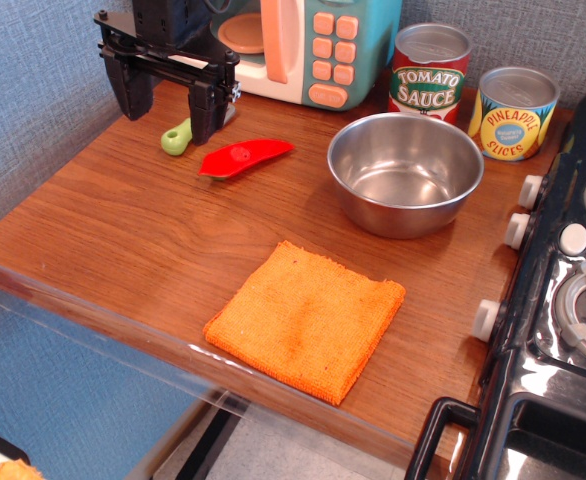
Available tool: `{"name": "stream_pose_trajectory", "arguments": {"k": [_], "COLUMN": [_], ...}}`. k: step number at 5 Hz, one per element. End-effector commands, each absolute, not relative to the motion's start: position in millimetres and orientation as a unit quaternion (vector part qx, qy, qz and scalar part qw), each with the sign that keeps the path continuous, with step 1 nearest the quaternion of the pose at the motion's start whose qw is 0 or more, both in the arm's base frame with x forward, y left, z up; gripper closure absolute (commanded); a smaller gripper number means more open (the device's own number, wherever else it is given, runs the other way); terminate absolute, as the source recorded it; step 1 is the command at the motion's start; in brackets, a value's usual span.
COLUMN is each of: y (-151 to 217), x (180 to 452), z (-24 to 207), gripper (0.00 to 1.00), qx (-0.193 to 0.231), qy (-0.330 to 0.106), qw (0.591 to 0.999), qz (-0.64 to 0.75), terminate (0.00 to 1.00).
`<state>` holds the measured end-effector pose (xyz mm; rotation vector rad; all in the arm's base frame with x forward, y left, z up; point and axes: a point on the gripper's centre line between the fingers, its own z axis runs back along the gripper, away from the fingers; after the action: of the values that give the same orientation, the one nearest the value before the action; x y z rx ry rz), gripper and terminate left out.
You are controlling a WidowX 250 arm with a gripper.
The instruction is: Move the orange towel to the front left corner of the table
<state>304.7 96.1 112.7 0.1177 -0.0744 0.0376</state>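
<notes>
The orange towel (308, 320) lies flat and folded square on the brown wood-grain table (123, 240), near the front edge, right of the middle. My gripper (165, 112) hangs at the back left of the table, far from the towel. Its two black fingers are spread apart and hold nothing.
A red plastic object and a utensil (245, 157) with a green handle (176, 138) lie just below the gripper. A steel bowl (405, 170) stands behind the towel. Tomato sauce (429, 75) and pineapple (513, 112) cans and a toy microwave (308, 45) line the back. A black toy stove (563, 300) borders the right.
</notes>
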Motion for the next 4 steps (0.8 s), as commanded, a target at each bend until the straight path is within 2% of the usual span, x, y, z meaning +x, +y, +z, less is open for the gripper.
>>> {"name": "stream_pose_trajectory", "arguments": {"k": [1, 2, 4], "y": [96, 72, 18], "x": [305, 285, 243], "z": [113, 105, 84], "gripper": [0.00, 0.00, 0.00], "qx": [0.059, 0.067, 0.056], "qy": [-0.037, -0.034, -0.032], "qw": [0.997, 0.997, 0.998], "qz": [0.019, -0.003, -0.026], "terminate": [0.00, 0.00, 0.00]}}
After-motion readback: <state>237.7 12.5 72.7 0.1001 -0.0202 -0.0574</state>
